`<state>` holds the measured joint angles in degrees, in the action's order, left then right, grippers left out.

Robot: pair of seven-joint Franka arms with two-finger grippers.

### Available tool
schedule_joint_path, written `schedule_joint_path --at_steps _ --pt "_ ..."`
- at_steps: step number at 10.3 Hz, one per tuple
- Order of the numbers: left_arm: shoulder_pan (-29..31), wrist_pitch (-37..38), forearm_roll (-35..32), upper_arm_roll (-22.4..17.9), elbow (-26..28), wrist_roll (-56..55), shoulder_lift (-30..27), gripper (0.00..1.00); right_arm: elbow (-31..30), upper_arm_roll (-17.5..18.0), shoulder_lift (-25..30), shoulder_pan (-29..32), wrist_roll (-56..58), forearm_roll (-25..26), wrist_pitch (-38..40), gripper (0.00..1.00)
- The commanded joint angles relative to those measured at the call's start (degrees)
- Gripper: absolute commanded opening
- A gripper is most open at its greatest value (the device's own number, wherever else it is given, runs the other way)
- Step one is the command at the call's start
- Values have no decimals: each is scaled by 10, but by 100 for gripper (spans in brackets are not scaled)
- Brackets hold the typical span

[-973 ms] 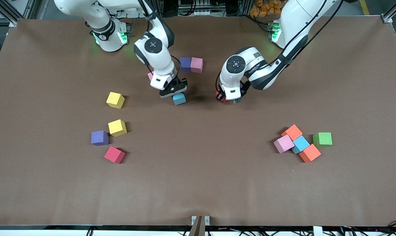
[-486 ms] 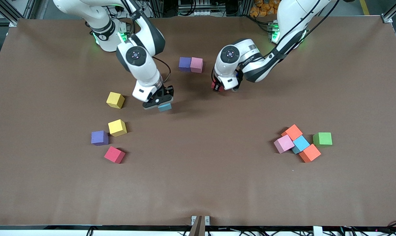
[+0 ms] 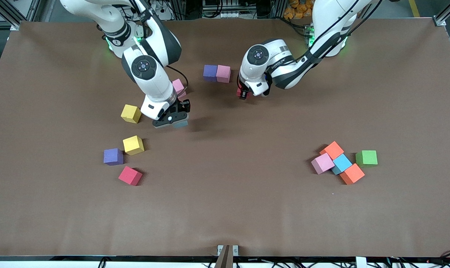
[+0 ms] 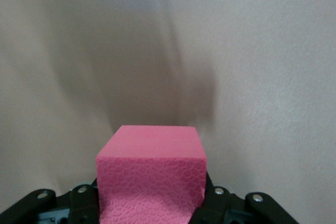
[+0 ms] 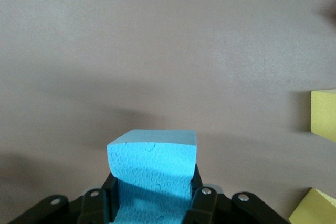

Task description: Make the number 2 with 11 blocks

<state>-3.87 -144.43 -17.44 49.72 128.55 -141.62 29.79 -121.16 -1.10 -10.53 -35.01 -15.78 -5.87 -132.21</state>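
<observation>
**Colours on the brown counter**

The counter (image 3: 225,208) is plain matte brown. The right hand (image 3: 171,122) carries a light blue cube (image 5: 152,174) with a fine crackled texture. The left hand (image 3: 246,93) carries a red-pink cube (image 4: 151,179) with a pebbled face. Loose cubes: two yellow (image 3: 131,113) (image 3: 133,145), one purple (image 3: 113,156), one red (image 3: 130,175), one pink (image 3: 178,87). A purple cube (image 3: 210,72) touches a pink one (image 3: 223,73). The cluster has two orange (image 3: 333,149) (image 3: 352,174), one pink (image 3: 322,163), one blue (image 3: 341,163); a green cube (image 3: 366,158) sits beside it. Both arms are white with black joints.
</observation>
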Motion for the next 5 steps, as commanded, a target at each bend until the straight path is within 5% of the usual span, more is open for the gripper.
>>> schedule_joint_path --at_steps 1,5 --pt "-9 -14 -15 5 14 -43 -14 0 -11 5 51 5 0 -74 44 2" --pt "-28 -13 -8 4 14 -87 -11 0 -45 8 104 -43 -110 -89 53 1"
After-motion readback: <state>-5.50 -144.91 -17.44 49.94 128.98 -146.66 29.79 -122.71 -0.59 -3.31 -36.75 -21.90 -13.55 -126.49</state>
